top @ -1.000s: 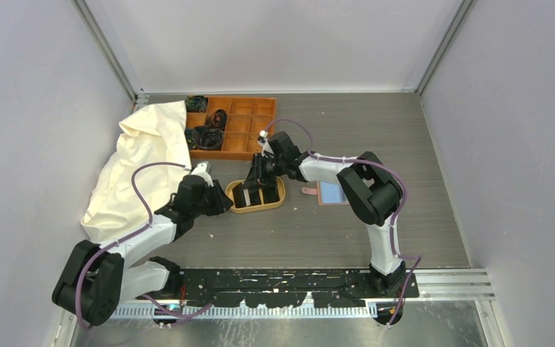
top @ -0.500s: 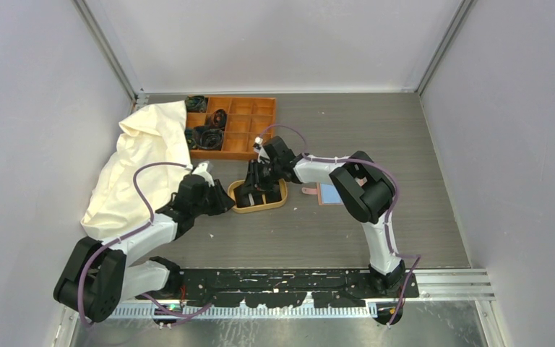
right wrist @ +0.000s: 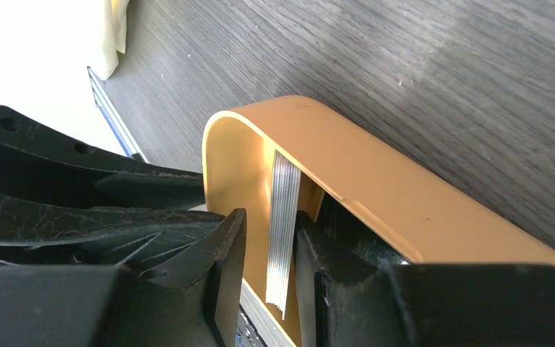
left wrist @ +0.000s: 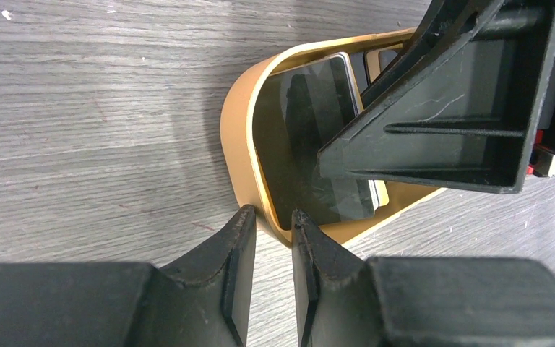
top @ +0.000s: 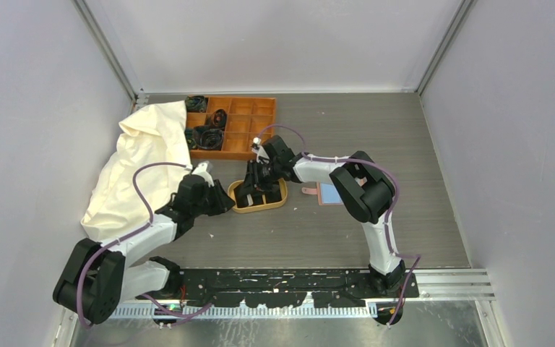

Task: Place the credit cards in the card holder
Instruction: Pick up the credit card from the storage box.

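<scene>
Down inside the oval wooden tray (right wrist: 376,173) with the right pincer (right wrist: 269,225), near the middle of the tabletop (top: 405,144). Fingers narrowly apart, straddling the credit cards (right wrist: 286,210): a thin stack seen edge-on, pale striped edges up, leaning against the tray's inner wall. One finger right up against the stack, a sliver of tray interior showing between the stack and the other finger, so not closed tight on it as far as can be seen. In the left wrist view, black card faces tilted in the tray, partly hidden under the right arm's dark finger frame, with a pale edge along the low side of the stack.

At the tray's near-left rim, the left pincer (left wrist: 273,218): fingers almost together, the tray's wall running into the slim gap between them, apparently pinched on the rim.

Apart from both pincers, the card holder (top: 327,193): lying open and flat on the tabletop just to the right of the tray, beside the right arm's elbow, pale blue inside facing up, a reddish-brown tab sticking out on the tray side.

Farther back, an orange compartment box (top: 242,119) with dark items in its left cells. Along the left side, a cream cloth (top: 141,163), heaped and touching the box.
</scene>
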Tool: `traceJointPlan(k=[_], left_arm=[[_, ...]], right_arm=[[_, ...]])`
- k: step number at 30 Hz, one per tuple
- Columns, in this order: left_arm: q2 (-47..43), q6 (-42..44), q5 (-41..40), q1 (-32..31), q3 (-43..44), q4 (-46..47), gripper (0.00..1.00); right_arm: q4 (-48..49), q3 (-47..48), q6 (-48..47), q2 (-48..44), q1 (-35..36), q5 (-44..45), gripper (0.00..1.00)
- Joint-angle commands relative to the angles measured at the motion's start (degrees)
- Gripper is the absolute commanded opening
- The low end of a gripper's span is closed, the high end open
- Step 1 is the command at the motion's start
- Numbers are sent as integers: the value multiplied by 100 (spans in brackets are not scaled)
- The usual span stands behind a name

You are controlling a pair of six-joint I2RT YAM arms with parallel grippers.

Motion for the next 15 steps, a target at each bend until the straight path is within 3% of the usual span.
traceJointPlan(k=[1,15], left_arm=[[-275,32,55,4,111,38,26],[-606,76,-31,4,129,-270,28]], right_arm=[[81,272,-73,-330,-69,-220,35],[-70,162,-175,-469,-288,-263,35]])
